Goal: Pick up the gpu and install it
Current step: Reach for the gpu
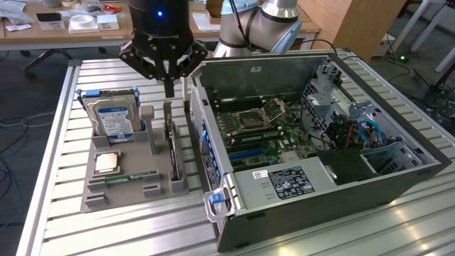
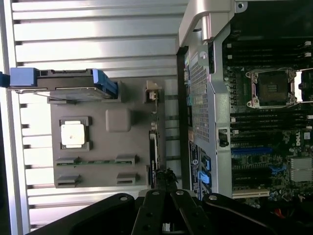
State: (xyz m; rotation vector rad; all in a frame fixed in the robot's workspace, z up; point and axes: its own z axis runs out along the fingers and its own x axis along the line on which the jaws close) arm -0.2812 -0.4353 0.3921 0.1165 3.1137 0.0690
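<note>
The gpu (image 1: 172, 146) is a thin dark card standing on edge in a slot at the exterior view's right side of the grey holder (image 1: 124, 193). Its metal bracket end points up at the far end. My gripper (image 1: 169, 92) hangs well above the gpu with its fingers shut together and nothing between them. In the wrist view the gpu (image 2: 153, 147) appears edge-on as a narrow dark strip, and my gripper (image 2: 166, 182) sits over one end of it. The open computer case (image 1: 398, 176) lies on the exterior view's right, its motherboard (image 1: 259, 128) exposed.
The holder also carries a hard drive (image 1: 114, 118) with a blue-white label standing upright, a square processor (image 1: 108, 161) and a green RAM stick (image 1: 133, 176). The case wall (image 1: 202, 122) stands close beside the gpu. Everything rests on a slatted metal table (image 1: 106, 234).
</note>
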